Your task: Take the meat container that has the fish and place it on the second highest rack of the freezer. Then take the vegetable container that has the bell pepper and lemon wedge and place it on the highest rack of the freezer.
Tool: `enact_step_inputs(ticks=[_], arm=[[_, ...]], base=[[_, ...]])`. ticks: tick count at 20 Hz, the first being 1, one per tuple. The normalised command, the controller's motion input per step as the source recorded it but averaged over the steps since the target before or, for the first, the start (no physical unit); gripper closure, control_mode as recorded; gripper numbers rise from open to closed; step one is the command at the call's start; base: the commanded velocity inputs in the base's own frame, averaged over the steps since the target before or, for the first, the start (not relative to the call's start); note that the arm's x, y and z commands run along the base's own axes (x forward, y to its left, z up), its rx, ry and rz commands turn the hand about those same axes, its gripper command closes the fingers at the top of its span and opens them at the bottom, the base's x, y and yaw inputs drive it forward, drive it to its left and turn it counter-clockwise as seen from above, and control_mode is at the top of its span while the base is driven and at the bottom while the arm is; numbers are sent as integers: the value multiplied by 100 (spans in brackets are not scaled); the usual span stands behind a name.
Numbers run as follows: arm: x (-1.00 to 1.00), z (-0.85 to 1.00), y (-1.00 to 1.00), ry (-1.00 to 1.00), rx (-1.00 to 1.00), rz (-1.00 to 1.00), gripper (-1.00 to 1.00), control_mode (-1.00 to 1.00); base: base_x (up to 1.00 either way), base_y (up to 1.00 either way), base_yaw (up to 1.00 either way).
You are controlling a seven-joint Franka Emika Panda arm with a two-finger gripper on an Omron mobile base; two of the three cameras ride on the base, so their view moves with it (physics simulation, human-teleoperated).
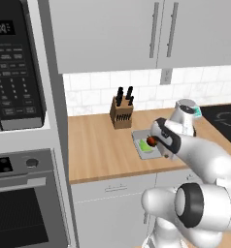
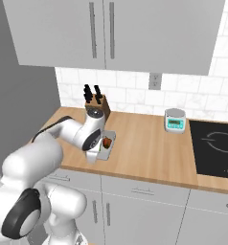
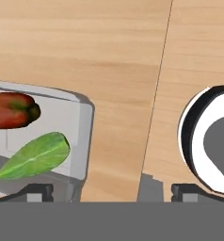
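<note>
I see my hand (image 3: 111,192) wide open and holding nothing, low over the wooden counter (image 1: 98,145). The grey plastic tray (image 3: 83,141) sits near the counter's front edge, just beside my hand. The small red bell pepper (image 3: 12,110) and the green-yellow lemon wedge (image 3: 36,155) lie inside it.

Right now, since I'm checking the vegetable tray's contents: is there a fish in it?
No, the tray in the hand view holds a red pepper and a green-yellow lemon wedge, no fish.
</note>
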Motion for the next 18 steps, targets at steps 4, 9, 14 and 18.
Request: enact_step_inputs(ticks=[4, 9, 14, 18], arm=[[29, -20, 0, 8, 0, 0, -100, -100], [24, -20, 0, 5, 0, 0, -100, -100], [14, -30, -5, 1, 0, 0, -100, -100], [10, -36, -3, 0, 0, 0, -100, -100]], base=[[0, 0, 0], [0, 0, 0], [0, 0, 0], [0, 0, 0]])
